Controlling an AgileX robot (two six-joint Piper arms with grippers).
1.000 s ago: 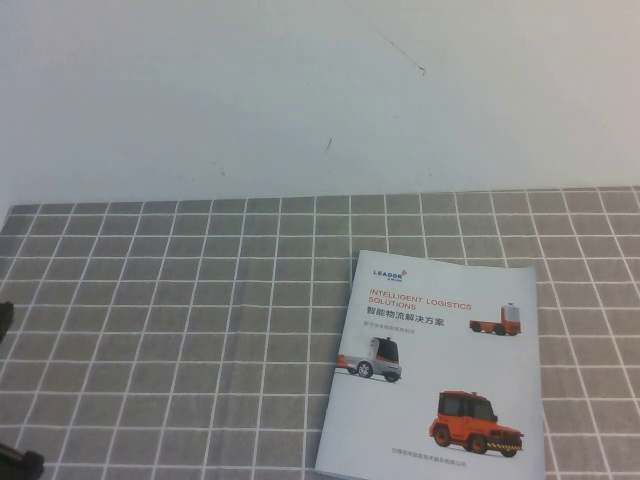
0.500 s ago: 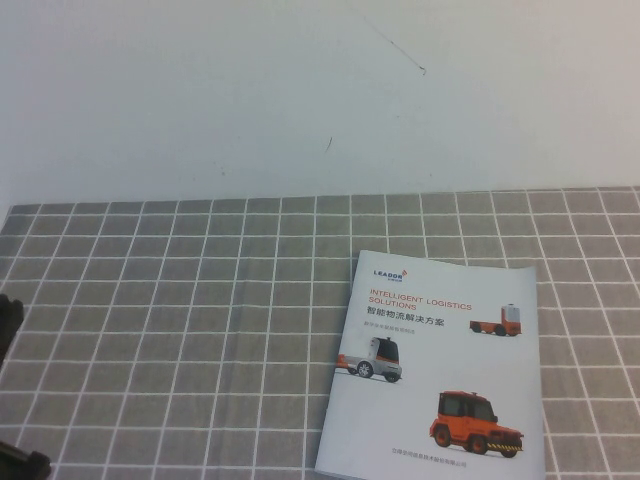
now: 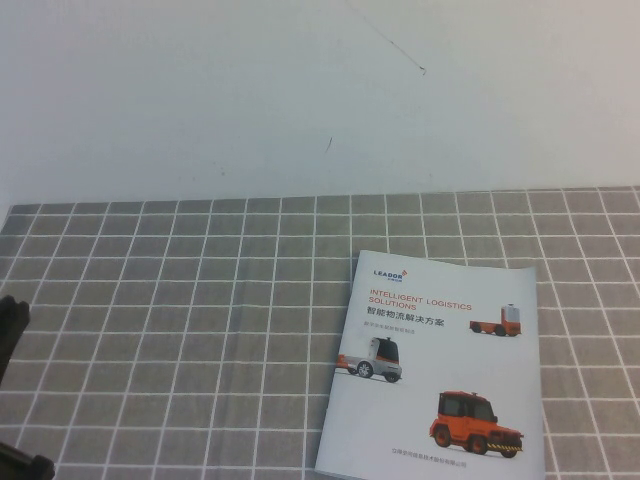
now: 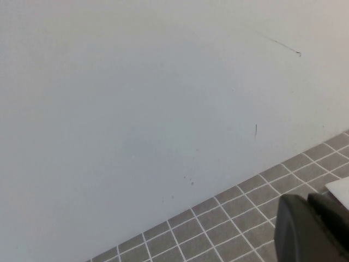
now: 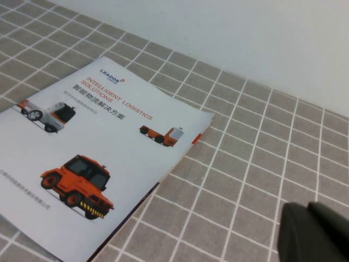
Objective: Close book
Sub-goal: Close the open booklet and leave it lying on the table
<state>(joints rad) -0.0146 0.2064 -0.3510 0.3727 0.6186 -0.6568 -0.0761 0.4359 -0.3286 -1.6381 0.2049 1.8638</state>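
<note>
one closed book [image 3: 435, 370], cover up, on the grid mat [image 3: 180, 300]
left gripper [image 3: 9, 322] sits at the mat's left edge, right gripper [image 5: 315, 233] off the book's right side; cannot tell either's jaw state.

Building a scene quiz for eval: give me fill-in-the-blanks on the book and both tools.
The book lies ___ on the grid cloth, cover up. Its cover pictures ___ vehicles. The left tool hangs off the book, over the cloth's ___ side. The right tool shows only in the ___ wrist view, clear of the book.
Missing: closed; three; left; right.
</note>
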